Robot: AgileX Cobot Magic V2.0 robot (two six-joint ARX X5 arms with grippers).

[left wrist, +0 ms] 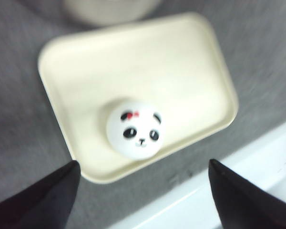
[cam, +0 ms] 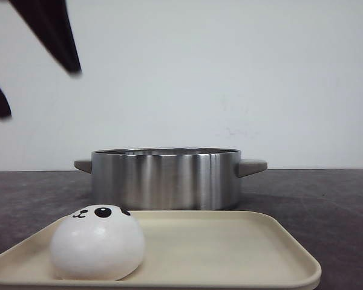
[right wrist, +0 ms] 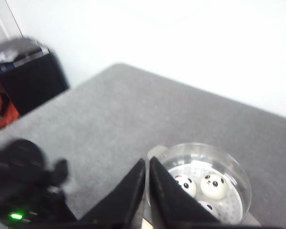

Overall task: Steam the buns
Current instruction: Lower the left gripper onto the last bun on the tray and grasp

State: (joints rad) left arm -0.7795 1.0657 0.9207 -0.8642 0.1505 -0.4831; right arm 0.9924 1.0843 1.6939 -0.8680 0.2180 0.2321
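A dark grey worktop (cam: 327, 199) carries a steel steamer pot (cam: 165, 179) with two side handles and, just in front of it, a cream tray (cam: 230, 254).

One white panda-face bun (cam: 97, 242) sits on the tray near its front left corner, as the front view shows it. It is the only bun left there. Inside the pot, three more buns (right wrist: 200, 188) rest close together on a perforated white insert.

The left gripper (left wrist: 143, 191) hangs high above the tray with its dark fingers spread wide, holding nothing. The last bun lies below and between them. The right gripper (right wrist: 147, 191) is raised over the worktop near the pot, its fingers pressed almost together and empty.

The step in hand appears to be fetching the fourth bun, three of four being already loaded. The next move likely calls for the left arm to descend straight over the bun, close gently on its smooth round sides, then carry it across the pot rim into the free space.
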